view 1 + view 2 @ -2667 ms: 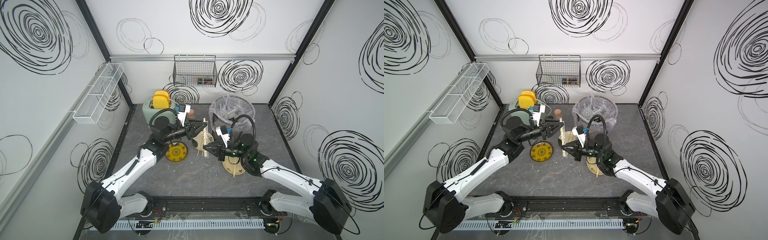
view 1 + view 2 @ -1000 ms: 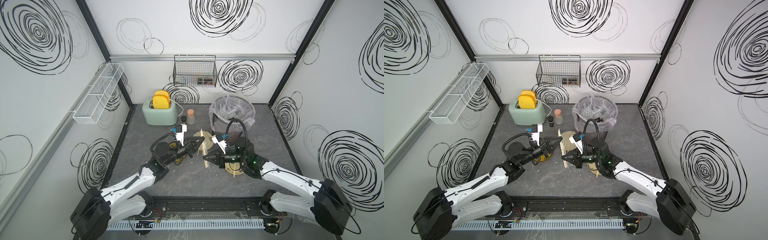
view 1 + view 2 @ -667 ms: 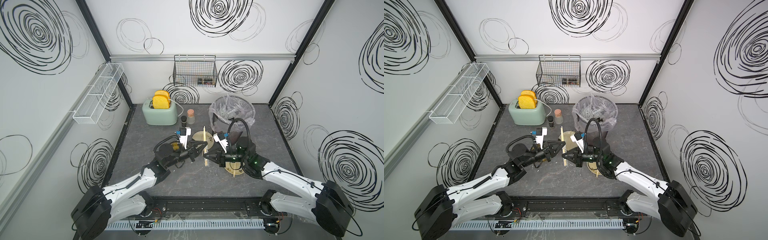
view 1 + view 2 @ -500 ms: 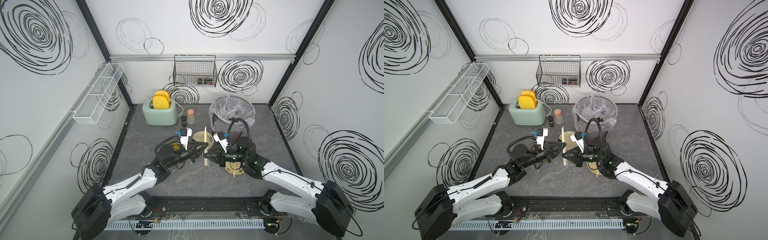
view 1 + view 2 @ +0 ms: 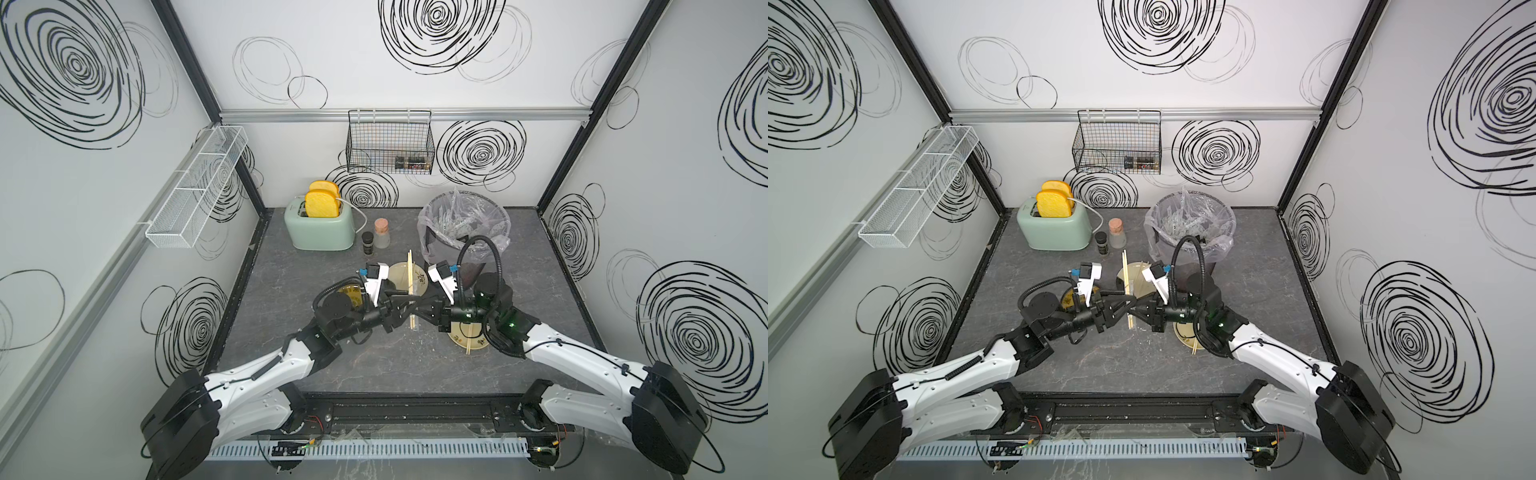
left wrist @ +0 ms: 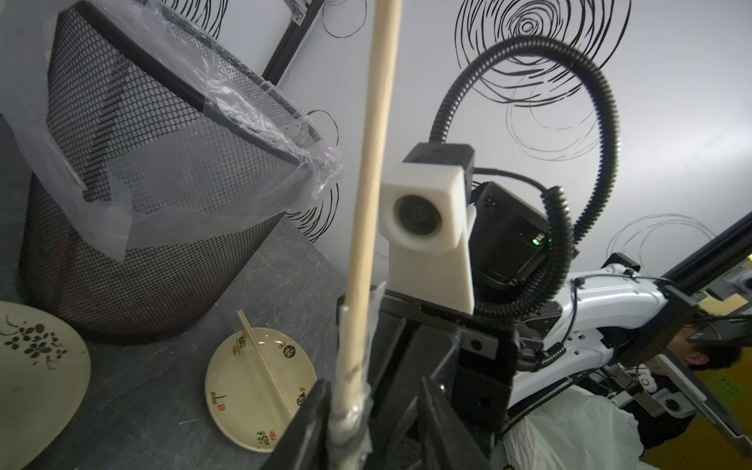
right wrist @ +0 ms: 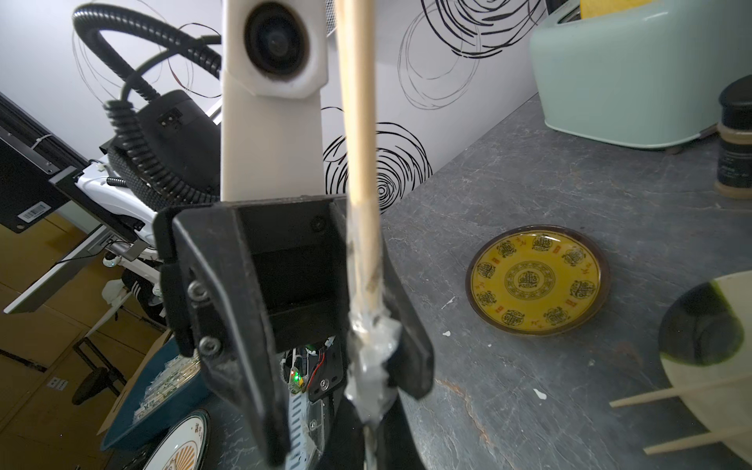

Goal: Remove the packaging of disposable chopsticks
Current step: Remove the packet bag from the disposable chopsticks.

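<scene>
Meeting over the table (image 5: 291,266) near the lined bin (image 5: 440,249), both arms work one pair. The left gripper (image 5: 401,311) has its jaws apart, pinching nothing, with the stick right beside one finger. The right gripper (image 5: 419,311) is clamped tight on the sleeved lower end. The chopstick pair (image 5: 410,274) stands upright between them, mostly bare wood, and the sleeve (image 7: 368,354) is bunched at the bottom. Judgement: left closes firmly on bare wood above the plastic; right pulls straight along the stick, pinching plastic only, or the wood comes too.
</scene>
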